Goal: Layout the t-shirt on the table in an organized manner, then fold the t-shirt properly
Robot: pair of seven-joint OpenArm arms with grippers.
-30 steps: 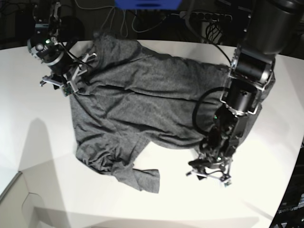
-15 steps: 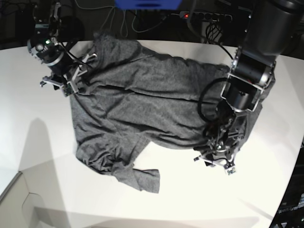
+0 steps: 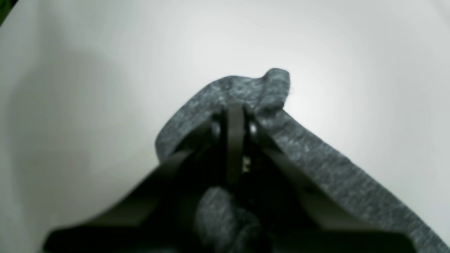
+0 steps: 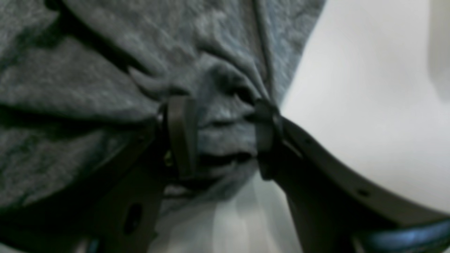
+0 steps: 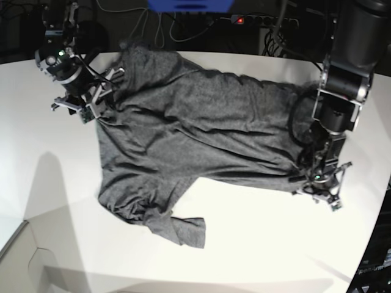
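Base view: your left claw (image 5: 320,190) pinches the soft, light t-shirt (image 5: 183,128) hem at 4 o'clock; right claw (image 5: 91,101), half-open, hovers above the cloth at 10 o'clock.

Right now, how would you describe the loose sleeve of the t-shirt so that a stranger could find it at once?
Start from the white table; the dark grey t-shirt lies spread across it. Follow its near edge away from the left gripper to the crumpled corner. There the sleeve sticks out alone onto bare table as a small flat flap, while the cloth beside it is bunched.
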